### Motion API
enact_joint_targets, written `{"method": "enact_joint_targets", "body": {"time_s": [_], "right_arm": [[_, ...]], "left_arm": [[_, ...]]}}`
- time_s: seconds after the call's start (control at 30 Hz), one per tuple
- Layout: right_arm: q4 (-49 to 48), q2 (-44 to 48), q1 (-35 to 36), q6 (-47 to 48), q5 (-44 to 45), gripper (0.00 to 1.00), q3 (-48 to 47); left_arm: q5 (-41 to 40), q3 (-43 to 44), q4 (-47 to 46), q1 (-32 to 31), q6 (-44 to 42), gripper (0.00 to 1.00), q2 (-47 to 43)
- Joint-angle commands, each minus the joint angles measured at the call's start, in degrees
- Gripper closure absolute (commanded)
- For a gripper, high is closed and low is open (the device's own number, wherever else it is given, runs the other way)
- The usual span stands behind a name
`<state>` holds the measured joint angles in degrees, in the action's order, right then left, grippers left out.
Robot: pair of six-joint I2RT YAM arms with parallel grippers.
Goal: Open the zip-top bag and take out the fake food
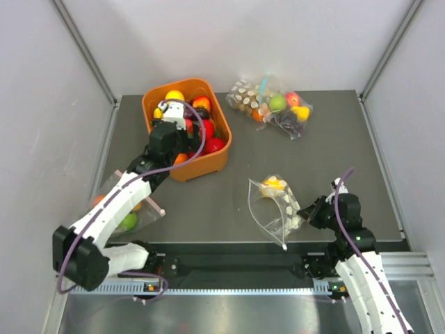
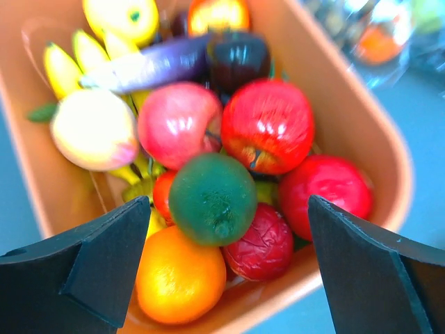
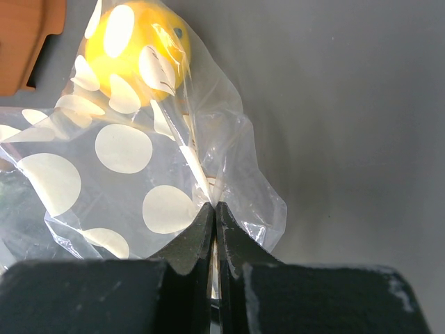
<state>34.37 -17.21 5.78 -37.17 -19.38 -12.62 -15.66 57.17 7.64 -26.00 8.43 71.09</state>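
Zip-top bag (image 1: 275, 209): clear, white polka dots, lying crumpled on the table (image 1: 348, 153). It sits to the right of the orange bin (image 1: 208, 165) and nearer my bases, well apart from it.

Fake food: one yellow fruit (image 3: 135, 42) shows through the plastic at the end of the bag that faces the bin. I can't make out any other piece in there.

Right gripper (image 3: 215, 217): pinched shut on a fold of the bag's plastic, on the edge farthest from the bin. Jaws pressed together, film caught between them. Whether that fold is the zip strip, I can't tell.

Bag's shape: bunched and rumpled from my pinch toward the yellow fruit. Dotted film spreads on the bin side of the right wrist view, and a clear flap bulges on the other.

Left gripper (image 1: 174, 120): over the orange bin, jaws spread wide, nothing between them.

Bin contents, left wrist view: a dark green fruit (image 2: 212, 198) in the middle of the heap and glossy red apples (image 2: 268, 125) beside it. An orange (image 2: 177, 278) lies nearest the wrist camera; bananas and a purple aubergine lie at the far end.

Second dotted bag (image 1: 278, 104): right of the bin toward the table's far edge, green apple and purple grapes inside.

Third dotted bag (image 1: 132, 217): left of the bin at the near edge, partly under my left arm, something green and something orange showing.
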Motion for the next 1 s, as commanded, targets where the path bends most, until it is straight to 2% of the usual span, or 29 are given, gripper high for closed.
{"method": "enact_joint_targets", "body": {"time_s": [0.0, 0.07, 0.17, 0.2, 0.27, 0.3, 0.5, 0.67, 0.8, 0.97], "right_arm": [[-1.32, 0.43, 0.02, 0.17, -0.31, 1.0, -0.03], [-1.5, 0.42, 0.02, 0.17, -0.31, 1.0, -0.12], [-1.41, 0.25, 0.02, 0.08, -0.4, 1.0, -0.21], [-1.59, 0.25, 0.11, 0.08, -0.4, 1.0, -0.21], [-1.59, 0.25, 0.02, -0.01, -0.31, 1.0, -0.3], [-1.5, 0.25, 0.02, -0.1, -0.31, 1.0, -0.3], [-1.67, 0.34, 0.02, -0.62, -0.22, 1.0, -0.47], [-1.59, 0.34, 0.02, -0.63, -0.22, 1.0, -0.56], [-1.24, 0.51, 0.02, -0.63, -0.31, 1.0, -0.56], [-1.15, 0.69, 0.11, -0.62, -0.57, 1.0, -0.39]], "left_arm": [[1.42, 0.75, -2.81, -1.33, -1.31, 0.01, -6.92], [2.65, 0.49, -2.81, -2.82, -1.48, 0.01, -9.2], [1.17, -0.12, -2.45, -8.61, -1.92, 0.02, -10.7], [0.29, -0.39, -2.45, -13.15, -2.53, 0.02, -10.97], [-0.42, -1.18, -2.63, -17.92, -2.45, 0.03, -10.62], [0.88, -1.44, -2.72, -22.04, -0.88, 0.03, -10.45], [6.52, -6.27, -10.36, -36.37, 6.33, 0.1, -7.55], [6.25, -8.82, -13.26, -41.5, 10.9, 0.11, -2.55], [9.42, -10.41, -17.03, -41.68, 14.77, 0.11, 0.1], [11.61, -10.15, -19.33, -41.68, 15.31, 0.11, 4.04]]}}
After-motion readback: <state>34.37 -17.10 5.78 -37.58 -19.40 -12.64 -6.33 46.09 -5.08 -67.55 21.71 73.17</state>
